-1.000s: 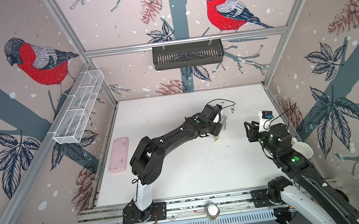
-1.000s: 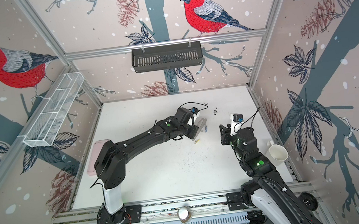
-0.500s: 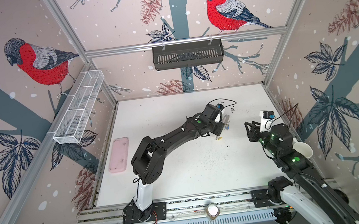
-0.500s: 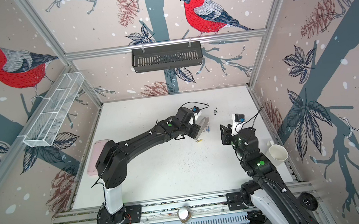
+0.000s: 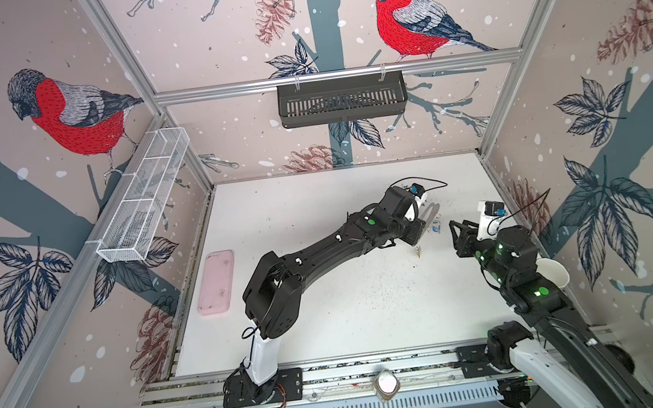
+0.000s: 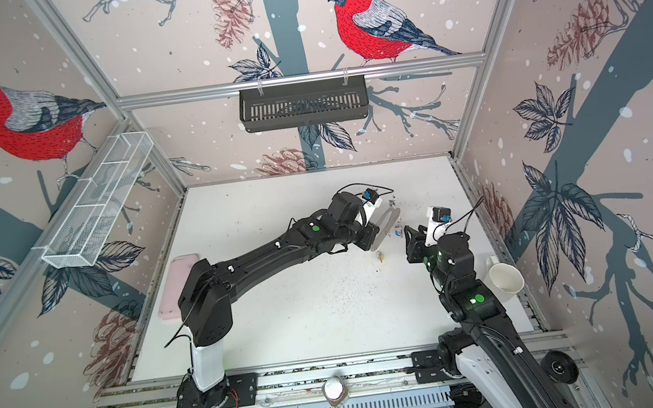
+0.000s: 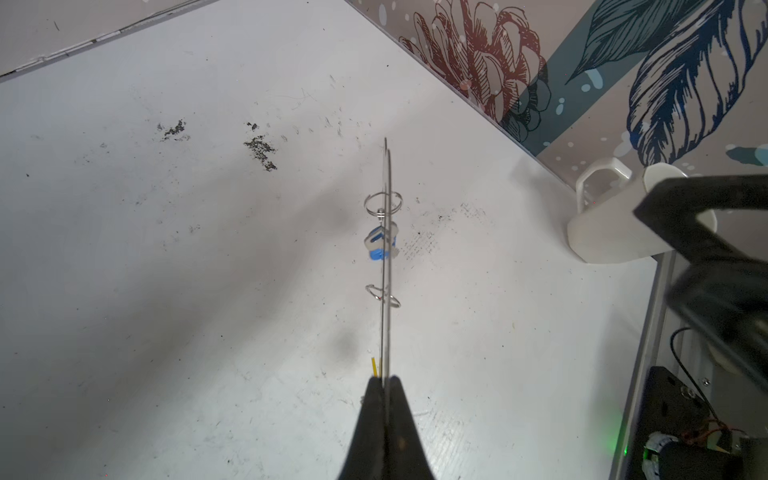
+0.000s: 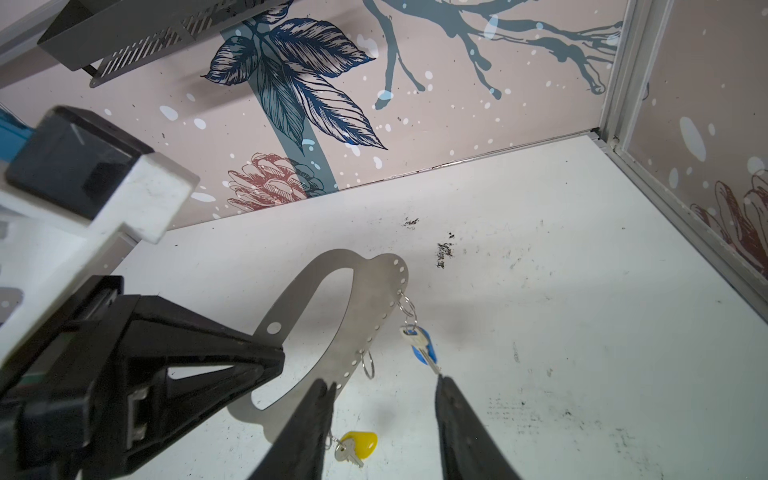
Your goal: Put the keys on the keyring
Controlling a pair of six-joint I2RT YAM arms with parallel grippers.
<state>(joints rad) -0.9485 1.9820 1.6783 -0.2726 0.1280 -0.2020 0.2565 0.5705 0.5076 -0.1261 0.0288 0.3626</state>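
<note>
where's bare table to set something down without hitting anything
Widest bare table: the front middle, between the left arm's base and the right arm. Also the back left, between the back wall and the pink tray. Crowded: back right, where the left gripper holds the keyring, right gripper open beside it; mug at the right edge.
</note>
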